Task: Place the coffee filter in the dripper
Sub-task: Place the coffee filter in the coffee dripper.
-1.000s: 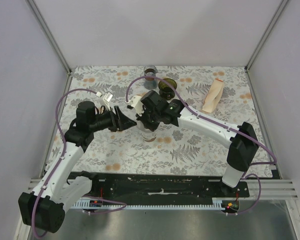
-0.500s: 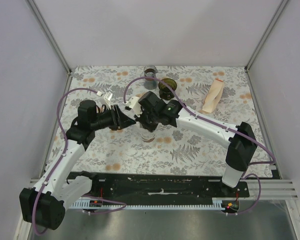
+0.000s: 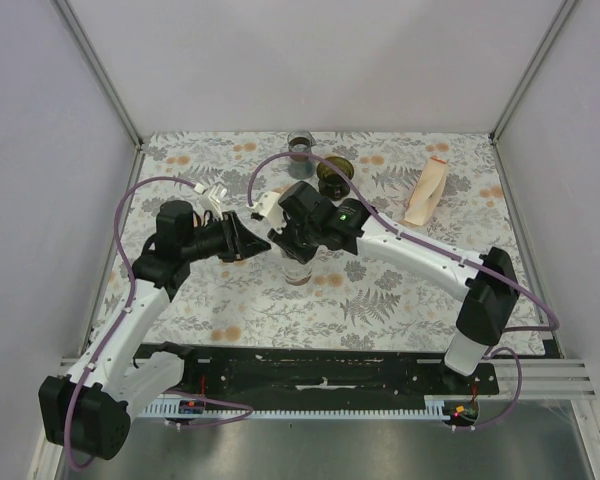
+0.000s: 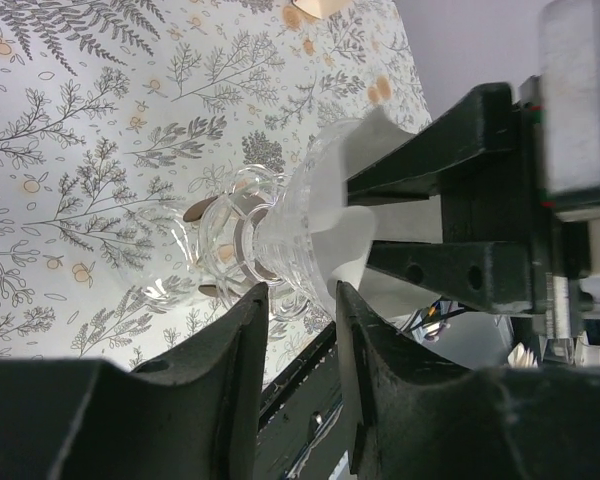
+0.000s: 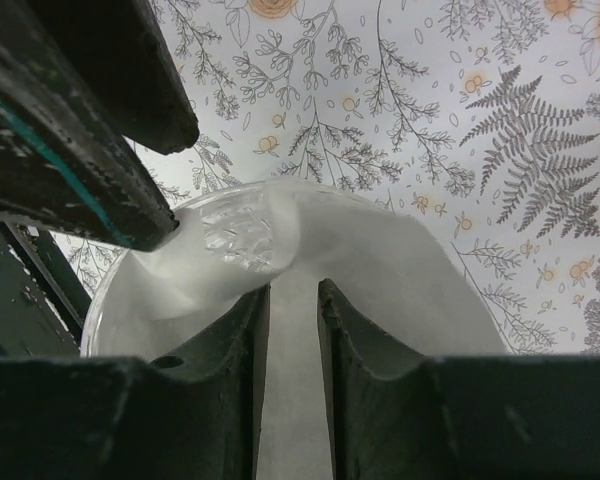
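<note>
Since the earlier frame, the left gripper has stayed at the mouth of the carafe. Its jaws stand partly closed astride the glass rim; a grip cannot be confirmed. The right gripper has its jaws parted, astride the wall of the coffee filter. The coffee filter sits in the carafe mouth, apart from the dripper.

Flowery bench with a left arm and a right arm reaching in from the near edge. Left fingers and right fingers almost tip to tip over the middle, just above a clear glass pot. Dark green dripper near the far edge, glass jar just beside it. Long peach packet by the far right corner.
</note>
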Controlling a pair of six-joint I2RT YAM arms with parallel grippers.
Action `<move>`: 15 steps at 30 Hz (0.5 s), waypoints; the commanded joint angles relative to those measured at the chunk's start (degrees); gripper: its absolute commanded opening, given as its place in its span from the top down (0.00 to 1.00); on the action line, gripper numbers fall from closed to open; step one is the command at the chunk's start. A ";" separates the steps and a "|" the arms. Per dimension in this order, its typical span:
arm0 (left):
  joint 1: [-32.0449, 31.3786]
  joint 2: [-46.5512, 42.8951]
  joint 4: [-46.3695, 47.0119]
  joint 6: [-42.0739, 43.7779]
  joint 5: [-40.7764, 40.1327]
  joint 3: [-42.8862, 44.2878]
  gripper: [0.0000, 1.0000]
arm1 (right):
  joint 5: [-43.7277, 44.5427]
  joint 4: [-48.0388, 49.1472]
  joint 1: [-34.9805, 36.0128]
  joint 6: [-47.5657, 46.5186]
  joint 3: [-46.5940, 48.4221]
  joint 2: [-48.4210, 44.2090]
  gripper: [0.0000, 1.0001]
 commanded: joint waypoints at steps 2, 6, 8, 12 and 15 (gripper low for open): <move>-0.46 -0.65 -0.77 2.13 0.20 2.46 0.61 | 1.29 0.01 0.10 -0.96 3.39 -4.30 0.66; -0.55 -0.65 -1.12 2.66 0.11 2.99 0.61 | 2.17 -0.16 0.02 -1.22 2.86 -5.09 0.65; -0.55 -0.56 -1.21 2.75 -0.07 3.16 0.61 | 2.17 -0.60 0.10 -1.22 2.86 -5.44 0.65; -0.55 -0.82 -1.48 3.01 -0.33 3.34 0.61 | 1.12 -0.96 0.10 -0.78 3.83 -7.19 0.63; -0.55 -0.56 -1.56 3.19 -0.33 3.25 0.61 | 0.07 -0.96 0.10 -0.08 4.00 -9.74 0.60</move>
